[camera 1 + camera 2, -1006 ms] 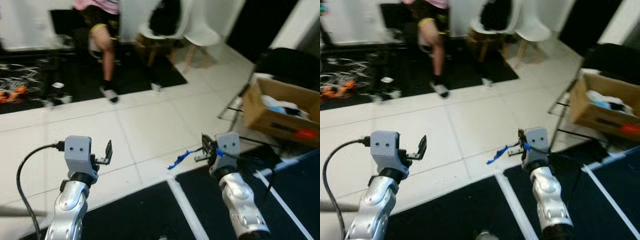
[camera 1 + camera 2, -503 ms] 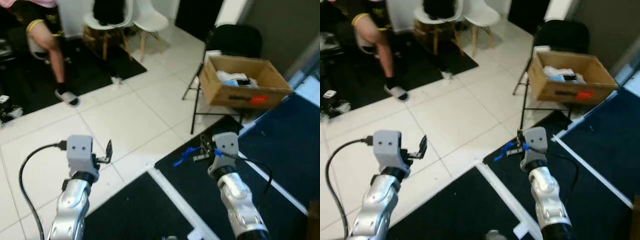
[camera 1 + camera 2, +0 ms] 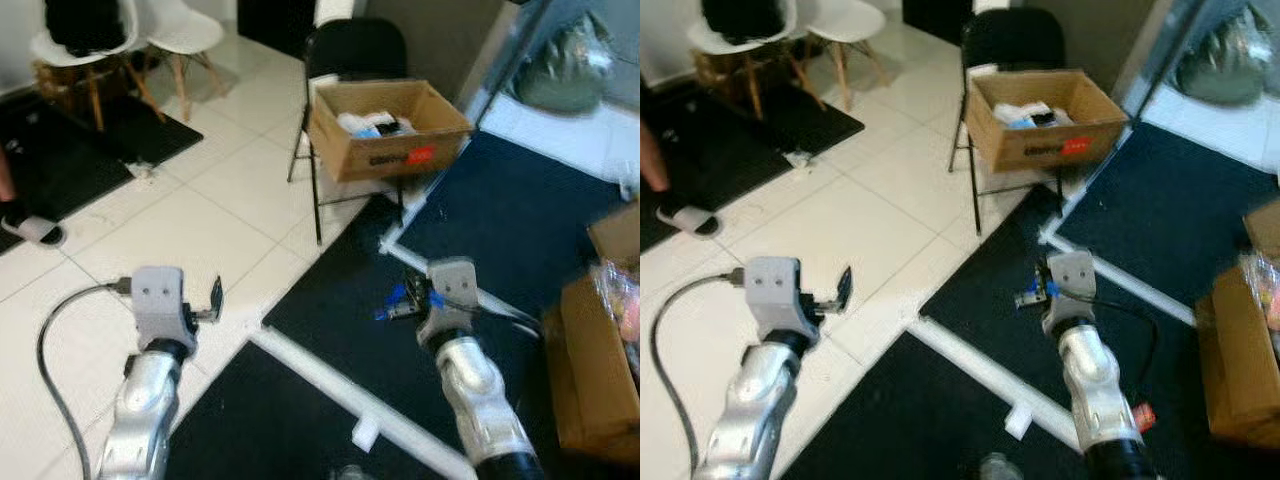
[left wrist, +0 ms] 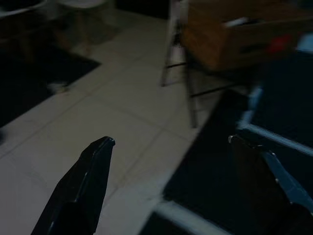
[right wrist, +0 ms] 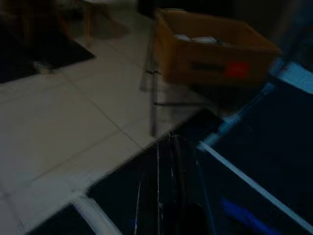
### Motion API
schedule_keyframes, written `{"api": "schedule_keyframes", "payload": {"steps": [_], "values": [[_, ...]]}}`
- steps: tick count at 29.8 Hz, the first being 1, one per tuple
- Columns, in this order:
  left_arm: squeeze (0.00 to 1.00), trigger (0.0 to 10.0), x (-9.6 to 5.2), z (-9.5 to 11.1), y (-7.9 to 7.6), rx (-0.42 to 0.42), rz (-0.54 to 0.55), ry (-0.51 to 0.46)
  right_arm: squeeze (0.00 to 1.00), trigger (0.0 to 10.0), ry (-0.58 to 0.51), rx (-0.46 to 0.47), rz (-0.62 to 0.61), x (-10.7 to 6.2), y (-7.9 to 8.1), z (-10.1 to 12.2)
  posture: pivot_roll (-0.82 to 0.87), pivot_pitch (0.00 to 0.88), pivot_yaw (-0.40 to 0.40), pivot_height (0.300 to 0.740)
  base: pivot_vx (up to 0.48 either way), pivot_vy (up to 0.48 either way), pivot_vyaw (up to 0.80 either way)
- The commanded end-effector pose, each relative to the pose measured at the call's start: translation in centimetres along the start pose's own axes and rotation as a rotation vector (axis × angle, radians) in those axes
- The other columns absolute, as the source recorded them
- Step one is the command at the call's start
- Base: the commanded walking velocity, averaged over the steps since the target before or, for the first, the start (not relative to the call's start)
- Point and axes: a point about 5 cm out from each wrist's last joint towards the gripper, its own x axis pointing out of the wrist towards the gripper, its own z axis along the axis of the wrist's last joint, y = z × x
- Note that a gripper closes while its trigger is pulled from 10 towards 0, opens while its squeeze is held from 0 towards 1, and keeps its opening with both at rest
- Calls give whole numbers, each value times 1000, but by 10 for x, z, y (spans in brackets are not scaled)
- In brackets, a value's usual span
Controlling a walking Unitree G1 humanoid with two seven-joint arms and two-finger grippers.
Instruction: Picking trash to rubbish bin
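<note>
Head and wrist views of a tiled room with dark floor mats. The right gripper (image 3: 1038, 292) is raised above a dark mat (image 3: 990, 330), its two black fingers pressed together on a strip of blue trash (image 3: 397, 300) that hangs from the fingertips; in the right wrist view the closed fingers (image 5: 168, 161) run up the middle of the picture with a blue scrap beside them. The left gripper (image 3: 214, 302) is raised above the white tiled floor (image 3: 190, 230), beside the edge of the mat, with its fingers spread apart and nothing between them, as the left wrist view shows by one finger (image 4: 90, 176) on each side of an open gap. Ahead of both arms, an open cardboard box (image 3: 1045, 120) holding white and blue items rests on the seat of a black folding chair (image 3: 1010, 40); the box carries a red label on its near face. A white line (image 3: 340, 385) separates two dark mats in front of the robot. Two white chairs (image 3: 130, 30) stand at the far left on a dark rug, one with a black bag on its seat. A person's foot in a sandal (image 3: 685, 218) is at the left edge. A second brown box (image 3: 1240, 350) stands at the right edge, well apart from the right gripper.
</note>
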Motion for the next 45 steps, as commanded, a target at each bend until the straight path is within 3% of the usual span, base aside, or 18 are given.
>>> {"api": "schedule_keyframes", "payload": {"steps": [1, 21, 35, 45], "values": [[0, 10000, -3, -6, -4, -11, -12, 26, 0, 10000, 6, -2, -18, -2, -4, -2, 24, 162, -48, 740, 0, 0, -800], [0, 10000, -3, -13, 4, 14, 51, 60, 0, 10000, 79, 61, -91, -3, -17, -15, 22, 130, -53, 740, 0, 0, -800], [0, 10000, 5, -12, 6, 8, 16, 86, 0, 10000, 126, 146, -101, -7, -4, -30, 88, 115, 41, 740, 0, 0, 0], [0, 10000, 5, -11, 8, 38, 6, 68, 0, 10000, 138, 210, -133, -9, -4, -38, 168, 106, 79, 740, 0, 0, 0]]}}
